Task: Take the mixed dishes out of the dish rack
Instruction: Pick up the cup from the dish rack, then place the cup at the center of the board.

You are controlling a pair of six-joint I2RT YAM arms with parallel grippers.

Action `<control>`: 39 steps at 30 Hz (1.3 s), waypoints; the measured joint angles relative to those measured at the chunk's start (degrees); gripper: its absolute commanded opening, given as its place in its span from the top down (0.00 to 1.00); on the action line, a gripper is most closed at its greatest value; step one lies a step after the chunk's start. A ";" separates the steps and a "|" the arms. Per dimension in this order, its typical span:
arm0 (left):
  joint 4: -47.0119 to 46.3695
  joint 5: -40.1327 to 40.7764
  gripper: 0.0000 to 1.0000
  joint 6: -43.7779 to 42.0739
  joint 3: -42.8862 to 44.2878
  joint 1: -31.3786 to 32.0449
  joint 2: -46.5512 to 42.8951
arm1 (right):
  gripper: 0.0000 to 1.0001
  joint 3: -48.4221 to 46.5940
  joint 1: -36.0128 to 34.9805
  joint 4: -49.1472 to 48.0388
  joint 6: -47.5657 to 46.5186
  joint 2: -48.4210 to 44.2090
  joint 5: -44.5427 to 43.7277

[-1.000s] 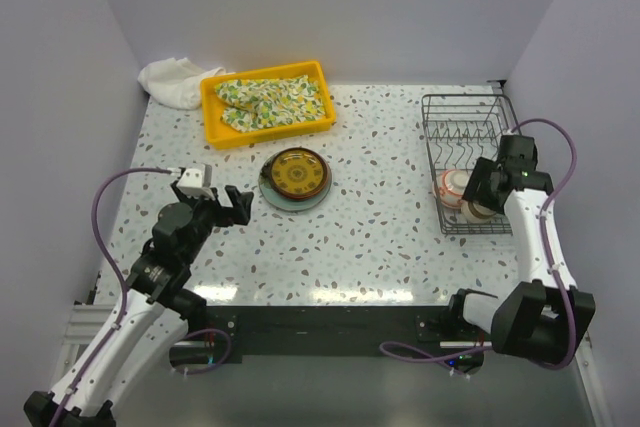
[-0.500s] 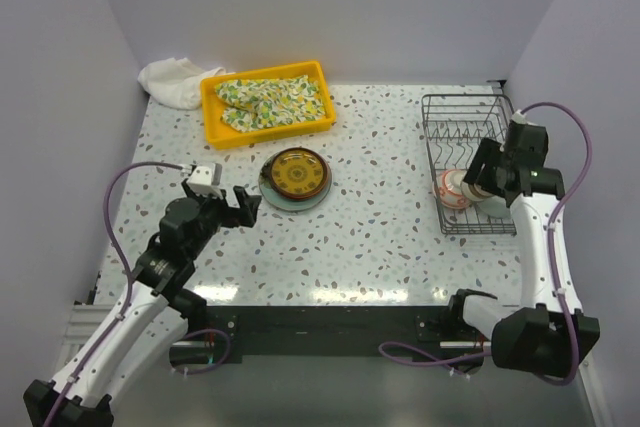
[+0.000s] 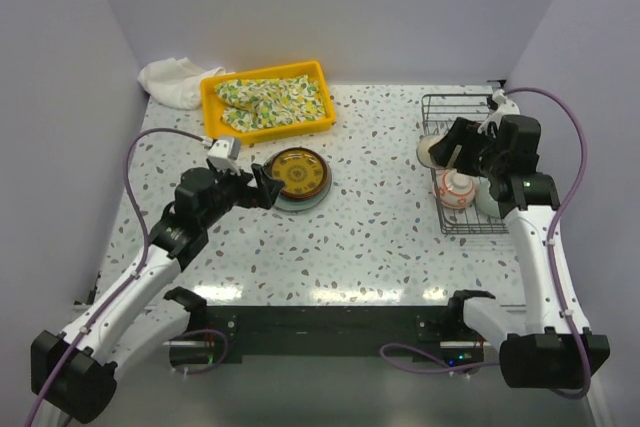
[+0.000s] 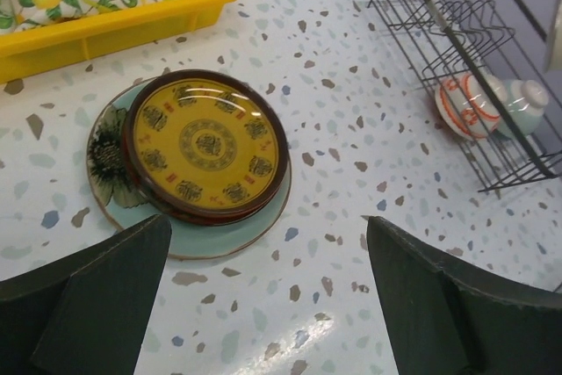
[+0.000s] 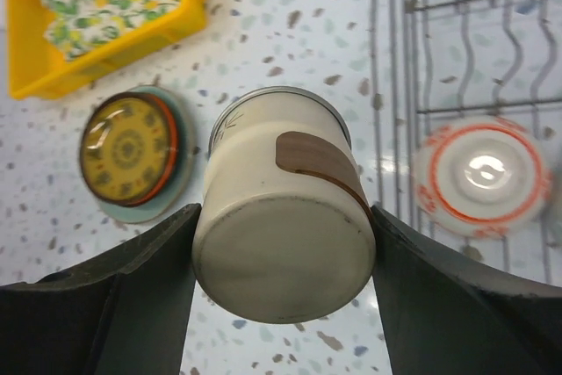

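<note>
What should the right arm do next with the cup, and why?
Probably carry the cup left and hand it over to the left gripper: the right gripper holds it over the rack's edge, and two bowls sit inside.

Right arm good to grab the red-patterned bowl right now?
Probably not yet: the right gripper is shut on the tan cup. Nothing covers the red-patterned bowl in the dish rack, so it looks reachable once the cup is handed over.

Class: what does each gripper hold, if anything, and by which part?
Right gripper: the cup, gripped across its sides near the base. Left gripper: open, nothing held.
</note>
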State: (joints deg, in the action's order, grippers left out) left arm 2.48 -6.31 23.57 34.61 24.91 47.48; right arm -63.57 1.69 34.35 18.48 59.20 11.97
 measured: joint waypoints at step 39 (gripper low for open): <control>-32.20 -17.18 0.53 25.42 6.08 9.18 20.85 | 0.76 25.16 -24.20 -61.83 35.58 7.17 26.60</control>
State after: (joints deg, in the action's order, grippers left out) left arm -29.71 -23.49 48.99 40.69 34.09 68.34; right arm -38.41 -22.50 -27.49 54.06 66.37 38.57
